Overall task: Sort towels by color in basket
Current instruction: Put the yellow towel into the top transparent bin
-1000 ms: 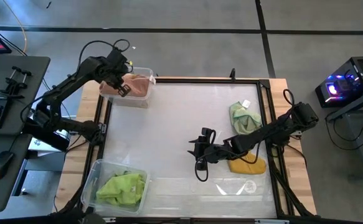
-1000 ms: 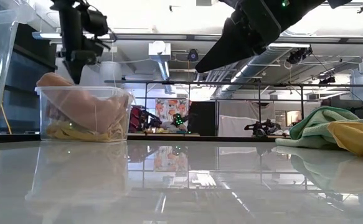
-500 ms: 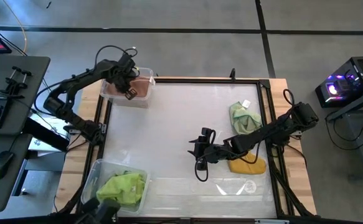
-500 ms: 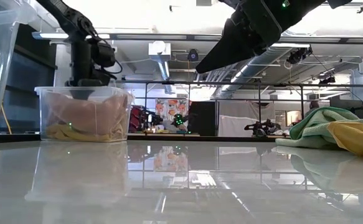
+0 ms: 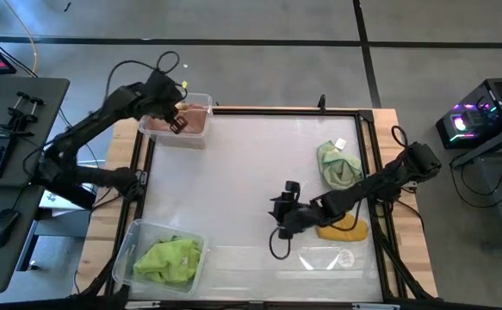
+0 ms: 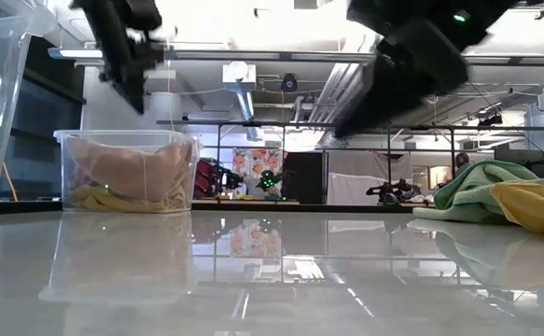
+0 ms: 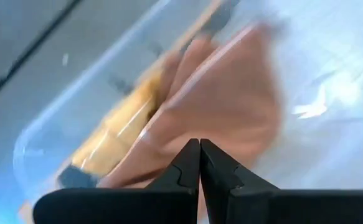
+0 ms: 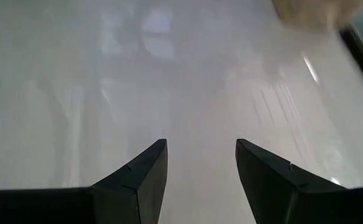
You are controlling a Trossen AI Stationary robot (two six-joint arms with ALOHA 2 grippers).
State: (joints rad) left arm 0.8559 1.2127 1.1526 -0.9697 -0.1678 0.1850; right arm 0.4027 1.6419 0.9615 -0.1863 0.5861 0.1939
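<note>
A dusty pink-brown towel (image 5: 192, 119) (image 6: 127, 163) (image 7: 231, 93) lies in a clear bin (image 5: 201, 138) at the table's far left corner, on top of a mustard yellow cloth (image 6: 104, 198) (image 7: 119, 130). My left gripper (image 5: 173, 119) (image 6: 132, 75) (image 7: 199, 155) hovers shut above that bin and touches nothing. A lime green towel (image 5: 169, 258) fills the near left bin (image 5: 130, 245). A sage green towel (image 5: 337, 164) (image 6: 467, 187) and a mustard towel (image 5: 345, 230) (image 6: 533, 205) lie on the table's right side. My right gripper (image 5: 278, 217) (image 8: 200, 155) is open over bare table, left of the mustard towel.
A clear flat plastic piece (image 5: 324, 258) lies near the table's near edge, by the mustard towel. A dark frame rail (image 5: 233, 110) runs round the white table top. Cables hang beside my right gripper. A desk with a keyboard stands left of the table.
My left gripper dipped down into the far left bin onto the pink towel, then rose back up above it. The towel's hump, which stood above the rim, now sits lower inside the bin. My right gripper has shifted slightly toward the table's right edge.
</note>
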